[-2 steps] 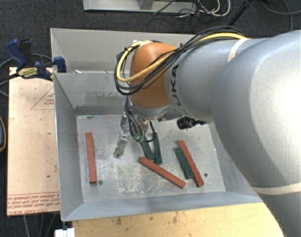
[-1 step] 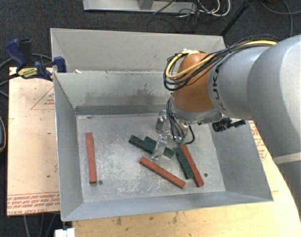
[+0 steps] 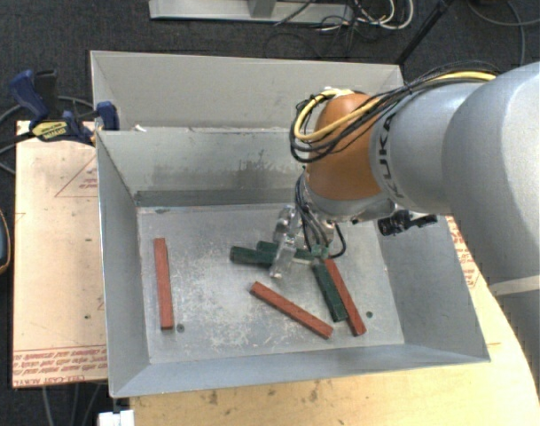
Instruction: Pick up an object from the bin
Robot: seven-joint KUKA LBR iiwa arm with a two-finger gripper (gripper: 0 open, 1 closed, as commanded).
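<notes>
Several thin bars lie on the floor of the bin [image 3: 207, 162]. The gripper [image 3: 284, 254] sits low at the right end of a dark green bar [image 3: 250, 256] mid-bin; whether it is clenched cannot be told. A second green bar [image 3: 328, 293] and a red bar [image 3: 291, 310] crowd close beside it.

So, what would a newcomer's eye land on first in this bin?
The arm's orange wrist cover dominates the right, with the gripper low over a dark green bar near the middle of the bin. Next come a lone red stick along the left side and a slanted red stick nearer the front.
</notes>
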